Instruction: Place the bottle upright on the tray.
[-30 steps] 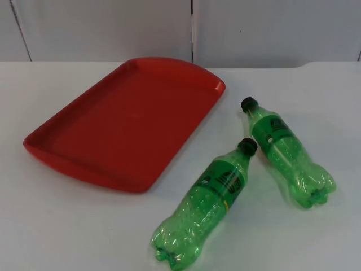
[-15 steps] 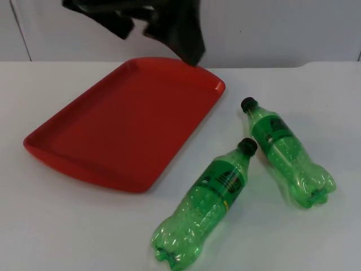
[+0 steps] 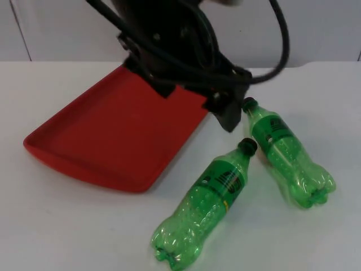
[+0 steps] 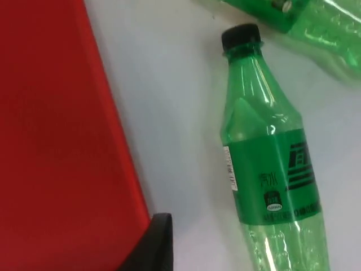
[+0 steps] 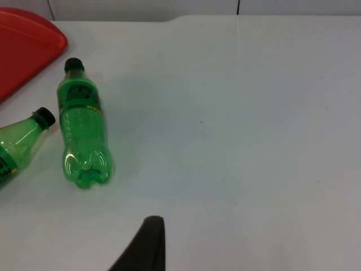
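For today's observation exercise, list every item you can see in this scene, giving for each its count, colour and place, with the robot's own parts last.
tray: one, red, lying flat on the table's left part, nothing on it.
near bottle: one, green with a black cap, lying on its side right of the tray, cap pointing away from the camera.
far bottle: one, green with a black cap, lying on its side right of the near bottle, close beside its cap.
table: one, white, under everything.
wall: one, grey, behind the table.
left hand: one, black, above the table between the tray's far right corner and the far bottle's cap.
right hand: one, black, waiting above bare table right of the bottles.
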